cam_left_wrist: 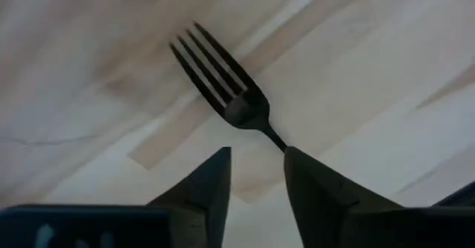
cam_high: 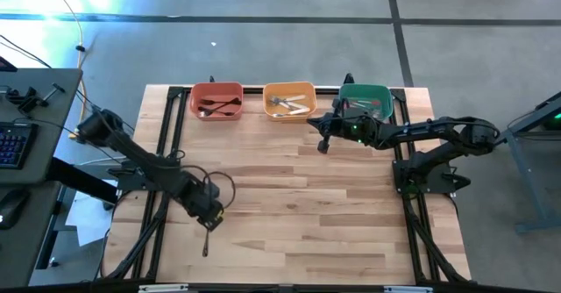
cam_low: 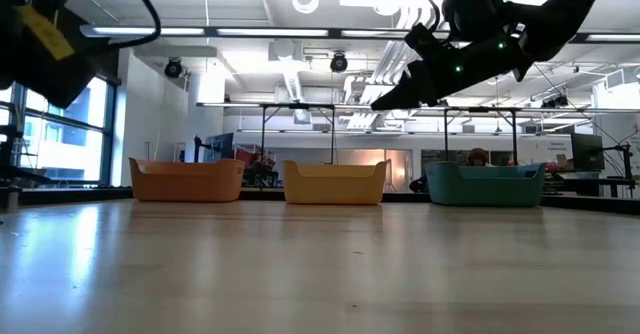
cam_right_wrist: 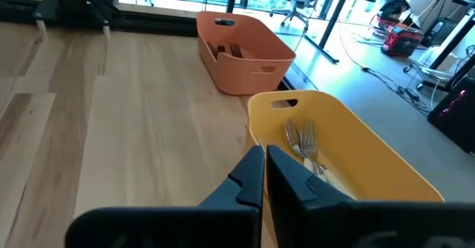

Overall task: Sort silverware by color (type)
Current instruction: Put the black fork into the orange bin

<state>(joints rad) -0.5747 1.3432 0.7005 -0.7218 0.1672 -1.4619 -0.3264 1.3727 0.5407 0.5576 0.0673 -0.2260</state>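
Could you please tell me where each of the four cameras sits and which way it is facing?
High view: above the table, looking straight down; both arms, left claw, right claw.
Low view: at table-top height, looking level across to the red bin, orange bin and green bin; the right arm hangs above.
Left wrist view: looks down past its own open fingers at a dark fork on the wood.
Right wrist view: looks past its shut fingers at the orange and red bins.
Shared: high and right wrist views both show silver forks in the orange bin.
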